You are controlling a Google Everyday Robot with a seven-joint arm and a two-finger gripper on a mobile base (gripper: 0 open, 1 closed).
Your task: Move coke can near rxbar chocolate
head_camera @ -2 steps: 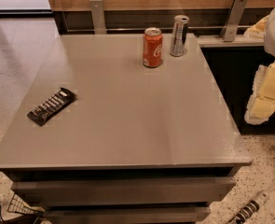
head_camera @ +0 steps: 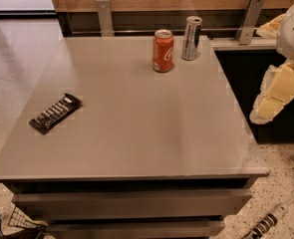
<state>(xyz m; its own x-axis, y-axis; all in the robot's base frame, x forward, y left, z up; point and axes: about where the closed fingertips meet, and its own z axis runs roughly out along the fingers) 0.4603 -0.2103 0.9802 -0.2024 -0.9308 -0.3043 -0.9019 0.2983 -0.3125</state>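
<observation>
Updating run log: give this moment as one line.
coke can: far edge, by silver can | rxbar chocolate: near-left | end effector: right of table

Coke can (head_camera: 163,51) and rxbar chocolate (head_camera: 55,113) lettering is illegible.

Two cans (head_camera: 163,50) (head_camera: 191,31), one bar (head_camera: 55,113), one right-edge tool (head_camera: 275,91)

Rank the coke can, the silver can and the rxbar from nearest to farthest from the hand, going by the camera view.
The hand hangs off the right side of the table.
1. Silver can, back right, narrowly nearest.
2. Coke can, just left of the silver one.
3. Rxbar, by the far left edge.
</observation>
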